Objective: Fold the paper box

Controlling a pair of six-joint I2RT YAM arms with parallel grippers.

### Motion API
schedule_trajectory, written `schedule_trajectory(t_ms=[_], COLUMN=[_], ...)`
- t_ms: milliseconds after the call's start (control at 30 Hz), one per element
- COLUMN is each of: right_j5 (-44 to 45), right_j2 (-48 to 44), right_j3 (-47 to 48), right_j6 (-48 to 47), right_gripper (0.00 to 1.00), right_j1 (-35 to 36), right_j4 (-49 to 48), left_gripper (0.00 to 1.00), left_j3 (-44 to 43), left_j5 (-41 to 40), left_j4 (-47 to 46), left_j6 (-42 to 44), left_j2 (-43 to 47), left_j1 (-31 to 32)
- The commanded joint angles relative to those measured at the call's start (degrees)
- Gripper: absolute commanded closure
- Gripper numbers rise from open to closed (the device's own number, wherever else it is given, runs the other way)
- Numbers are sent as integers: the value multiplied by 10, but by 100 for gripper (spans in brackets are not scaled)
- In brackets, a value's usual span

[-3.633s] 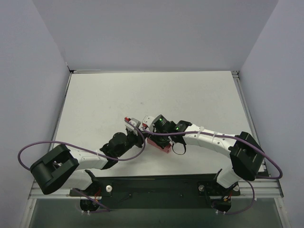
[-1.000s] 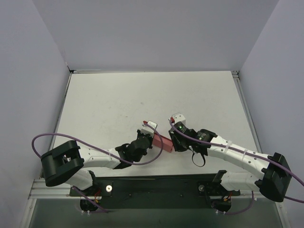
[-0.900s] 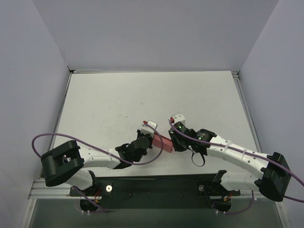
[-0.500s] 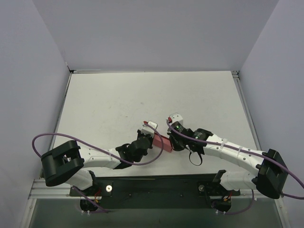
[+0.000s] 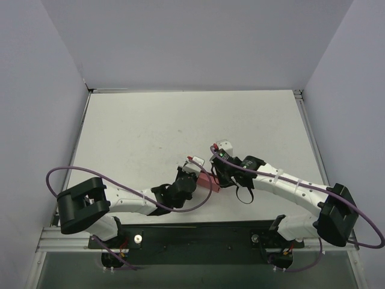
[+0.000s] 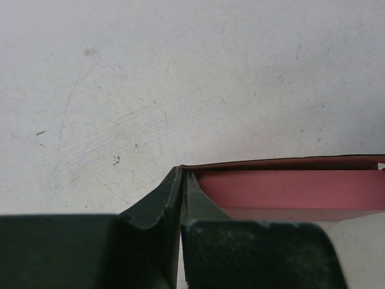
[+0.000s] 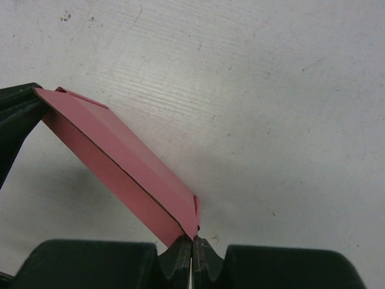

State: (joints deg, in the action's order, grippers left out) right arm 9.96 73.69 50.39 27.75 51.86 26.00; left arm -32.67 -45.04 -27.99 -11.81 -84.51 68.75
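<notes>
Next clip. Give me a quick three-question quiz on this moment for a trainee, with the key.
1. Multiple choice: of the left gripper and the right gripper, which is pinched on the paper box? A) left only B) right only C) both
2. True or false: both grippers stand wide open above the box.
3. Fill the gap: the two grippers hold the box at opposite ___.
Key: 1 C; 2 false; 3 ends.
</notes>
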Motion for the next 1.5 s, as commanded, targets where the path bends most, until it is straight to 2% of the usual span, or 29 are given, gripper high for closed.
schedule_trajectory(t_ms=[0,567,1067,1467], right_j5=[-15,-25,-41,-95], right_j2=[11,-29,-42,-59], right_j3=[41,30,-20,-35], right_j6=[28,72,113,113], right_gripper=[100,100,100,100], right_j1=[-6,-39,-54,-98], right_j4=[0,0,-56,-71], left_gripper=[100,100,100,100], left_j3=[3,-19,-50,-55], left_j5=[48,47,53,50], left_j4=[115,157,188,197], left_j6=[-7,-35,-43,-38], left_j2=[-36,-30,-52,-66], left_j1=[21,27,27,27])
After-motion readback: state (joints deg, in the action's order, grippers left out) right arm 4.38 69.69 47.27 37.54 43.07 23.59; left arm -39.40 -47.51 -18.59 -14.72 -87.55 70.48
